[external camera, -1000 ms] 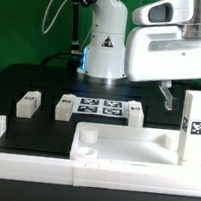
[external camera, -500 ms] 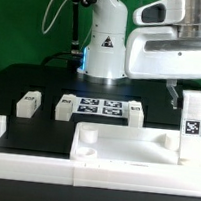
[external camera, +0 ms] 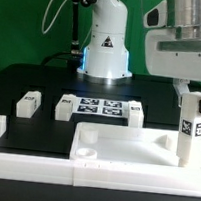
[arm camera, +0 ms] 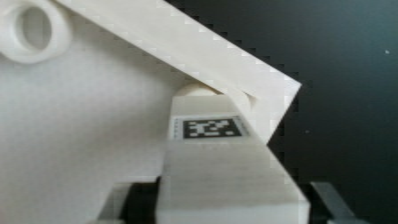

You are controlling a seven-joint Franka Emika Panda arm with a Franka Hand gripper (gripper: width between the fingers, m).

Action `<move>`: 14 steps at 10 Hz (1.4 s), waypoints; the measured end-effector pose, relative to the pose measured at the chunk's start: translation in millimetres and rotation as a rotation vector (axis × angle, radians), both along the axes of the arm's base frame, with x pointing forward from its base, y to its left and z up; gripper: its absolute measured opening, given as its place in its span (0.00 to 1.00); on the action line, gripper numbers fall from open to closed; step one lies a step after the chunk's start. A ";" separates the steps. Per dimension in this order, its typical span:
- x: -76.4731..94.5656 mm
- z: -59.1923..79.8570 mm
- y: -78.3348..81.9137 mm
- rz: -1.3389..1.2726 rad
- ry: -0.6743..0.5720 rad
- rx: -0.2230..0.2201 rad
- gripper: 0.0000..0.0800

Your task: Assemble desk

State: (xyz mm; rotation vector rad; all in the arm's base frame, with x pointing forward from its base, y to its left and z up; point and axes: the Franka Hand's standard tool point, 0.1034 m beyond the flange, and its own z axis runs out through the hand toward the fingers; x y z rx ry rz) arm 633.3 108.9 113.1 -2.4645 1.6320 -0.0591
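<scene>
The desk's wide white rimmed panel (external camera: 123, 157) lies at the front of the black table. A white leg block (external camera: 193, 126) with a square tag stands upright at the panel's corner on the exterior view's right. My gripper (external camera: 194, 91) is shut on this block's top end. In the wrist view the same leg block (arm camera: 214, 150) fills the space between my dark fingers (arm camera: 327, 200), its tag facing the camera. My gripper (arm camera: 217, 208) holds it upright in the panel's round corner socket (arm camera: 31, 35).
Three more tagged leg blocks (external camera: 28, 103), (external camera: 65, 107), (external camera: 134, 113) lie behind the panel, around the marker board (external camera: 100, 107). A long white bar (external camera: 17, 158) edges the table's front left. The robot base (external camera: 104, 44) stands at the back.
My gripper closed on the upright leg block. The block stands about where it did.
</scene>
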 end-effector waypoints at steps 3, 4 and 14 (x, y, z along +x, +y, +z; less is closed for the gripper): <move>-1.2 -0.1 10.5 -0.184 0.019 0.023 0.46; -1.2 -0.2 10.9 -0.153 0.015 0.020 0.46; 12.4 -0.3 -1.9 1.242 -0.086 -0.219 0.81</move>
